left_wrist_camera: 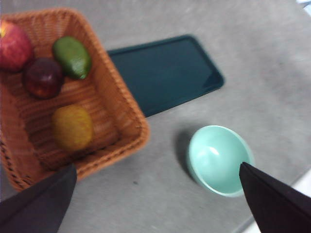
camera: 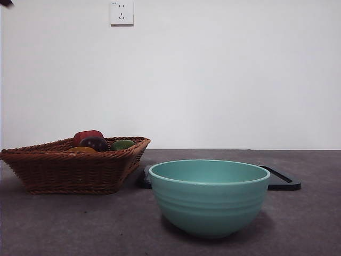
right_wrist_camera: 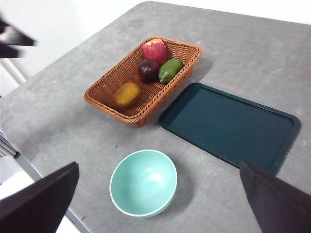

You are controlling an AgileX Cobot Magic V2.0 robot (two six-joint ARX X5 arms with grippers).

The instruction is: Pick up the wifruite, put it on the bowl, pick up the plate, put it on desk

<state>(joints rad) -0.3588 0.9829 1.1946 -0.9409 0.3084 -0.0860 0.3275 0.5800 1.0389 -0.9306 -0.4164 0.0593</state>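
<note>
Overhead, both my left hand (left_wrist_camera: 155,204) and right hand (right_wrist_camera: 158,206) hover spread wide, holding nothing. Below, the wifruite (right_wrist_camera: 127,94) lies in the wicker basket (right_wrist_camera: 104,90); the teal bowl (right_wrist_camera: 143,182) sits apart on the tabletop (right_wrist_camera: 73,126), near the dark tray (right_wrist_camera: 228,126).

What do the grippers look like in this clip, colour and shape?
Both look alike: the left gripper and the right gripper each show two matte black, wedge-shaped jaws with flat faces and straight edges. No cables, markings or labels are visible on them. In the front view only a small black tip shows at the top corner.
</note>
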